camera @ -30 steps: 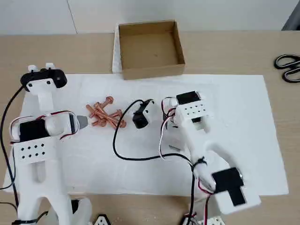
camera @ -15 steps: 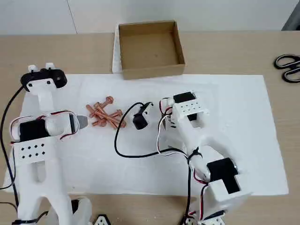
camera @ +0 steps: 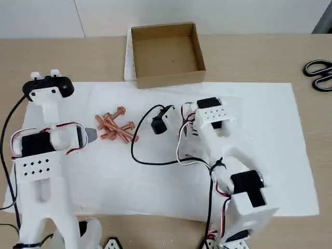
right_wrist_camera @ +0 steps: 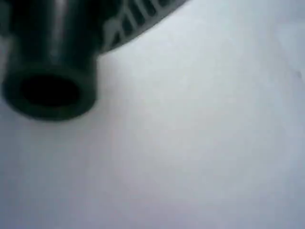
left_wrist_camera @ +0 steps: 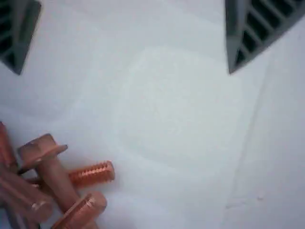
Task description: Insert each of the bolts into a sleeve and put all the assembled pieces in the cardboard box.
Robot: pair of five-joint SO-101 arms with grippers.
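1. Carrying a black sleeve [right_wrist_camera: 47, 90], the right gripper [camera: 160, 122] has drifted slightly away from the copper bolts [camera: 116, 127], toward the cardboard box [camera: 166, 79]. Its fingers appear clamped on the sleeve.
2. Left gripper [left_wrist_camera: 124, 47] stays put, fingers spread wide over the foam sheet [camera: 270, 135] just beside the bolts, holding nothing.
3. Judgement: no bolt lifted yet, insertion not begun, no assembled piece in the box.

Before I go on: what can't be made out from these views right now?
- Bolts: in the high view they are small and piled over each other, so there is no sure count. The left wrist view's edge cuts the pile off.
- Sleeve: in the right wrist view it is blurred and one end is cut by the edge. What holds it is unclear.
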